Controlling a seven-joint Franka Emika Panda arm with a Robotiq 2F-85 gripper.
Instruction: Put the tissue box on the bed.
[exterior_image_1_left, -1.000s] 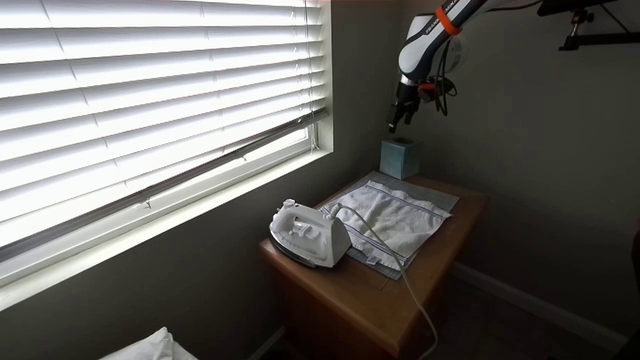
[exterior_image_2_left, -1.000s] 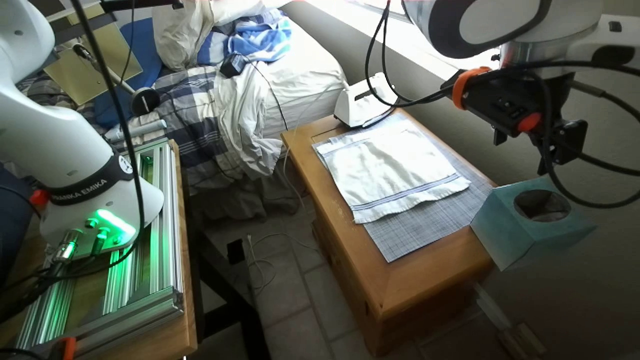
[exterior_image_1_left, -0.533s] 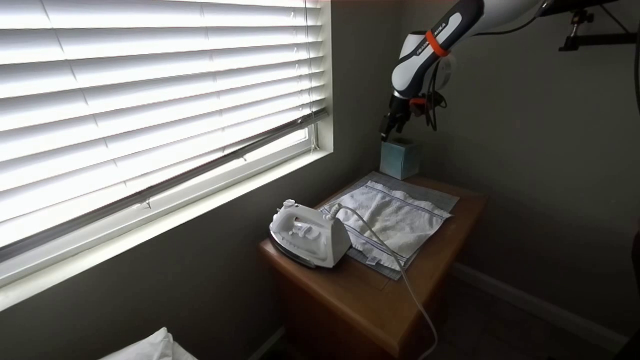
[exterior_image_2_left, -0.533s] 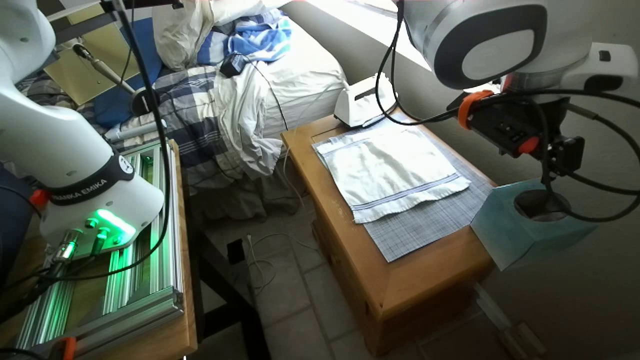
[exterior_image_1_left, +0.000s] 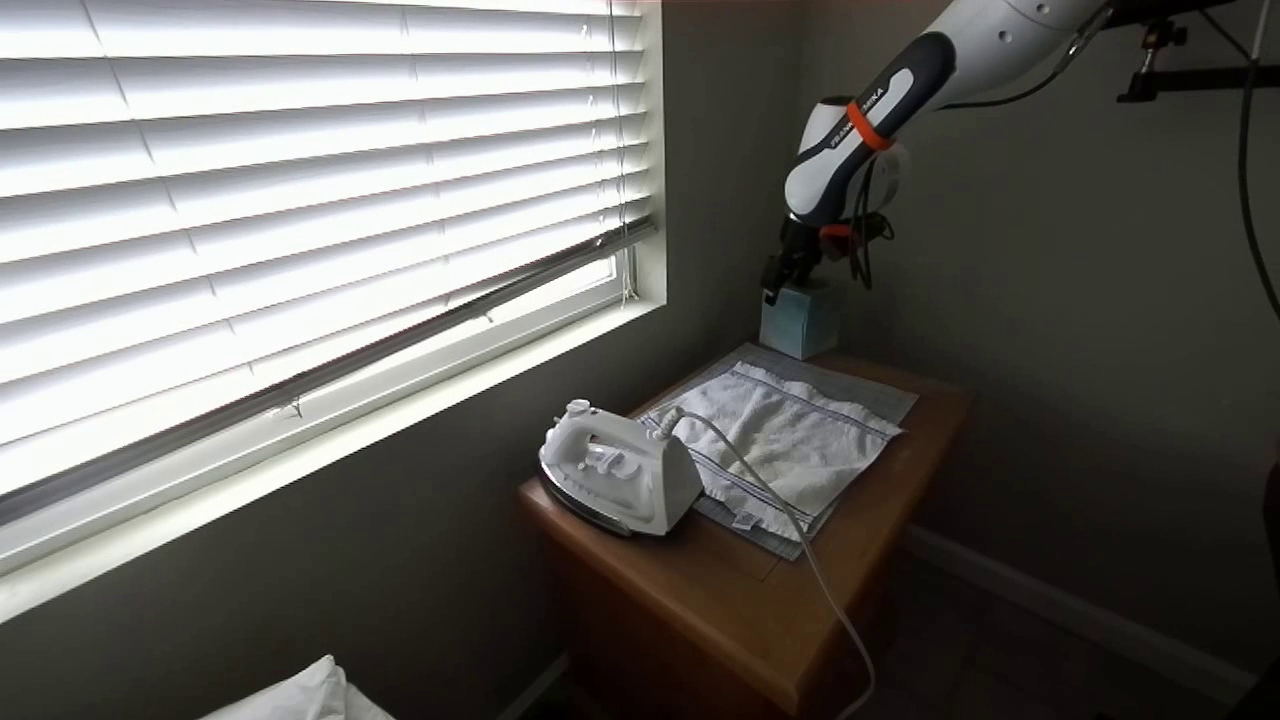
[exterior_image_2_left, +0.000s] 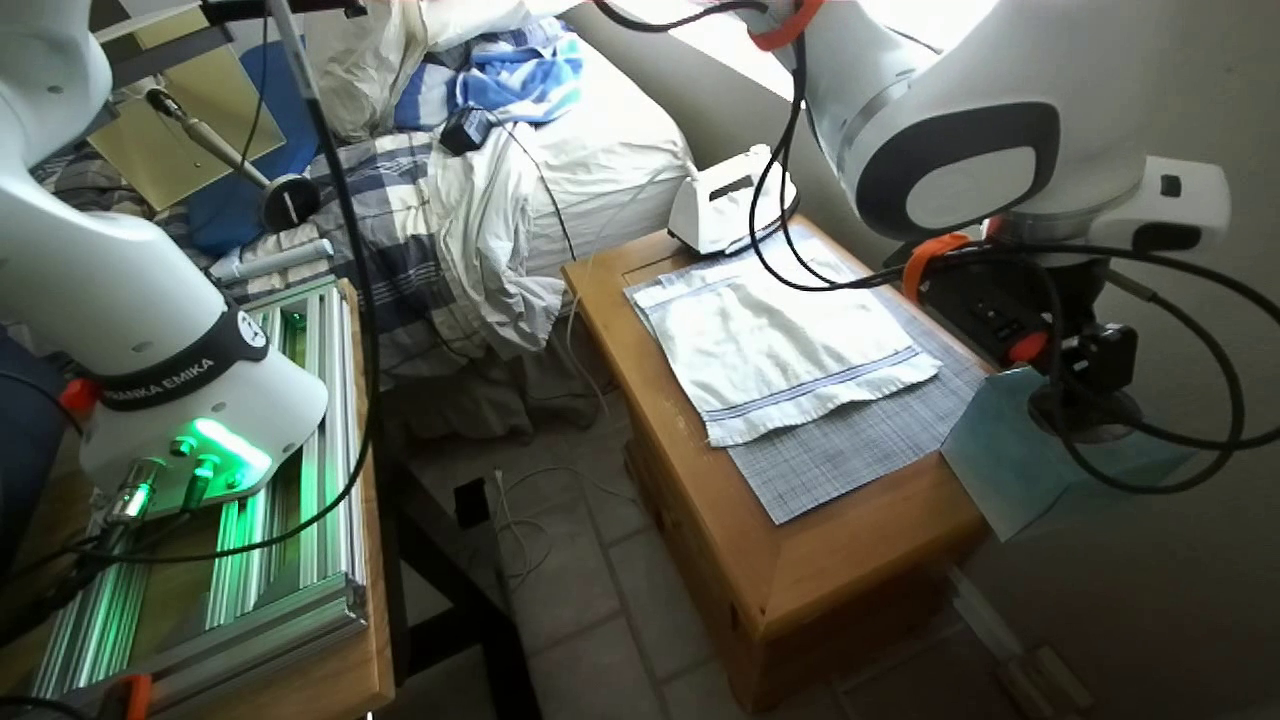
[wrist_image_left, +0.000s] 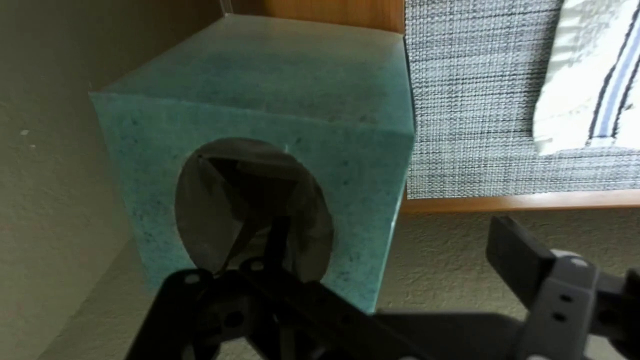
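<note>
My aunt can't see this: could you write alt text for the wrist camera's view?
A black gripper stands open at a teal tissue box, one finger seen against its round opening, the other off to the side. Beside the box, a striped white cloth lies on a gray mat.

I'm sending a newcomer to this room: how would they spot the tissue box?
Find the wooden cabinet near the slatted window blinds. At the end opposite the white iron, past the striped cloth, sits the tissue box. It is the teal cube with a round opening on top; cloth and iron are white.
</note>
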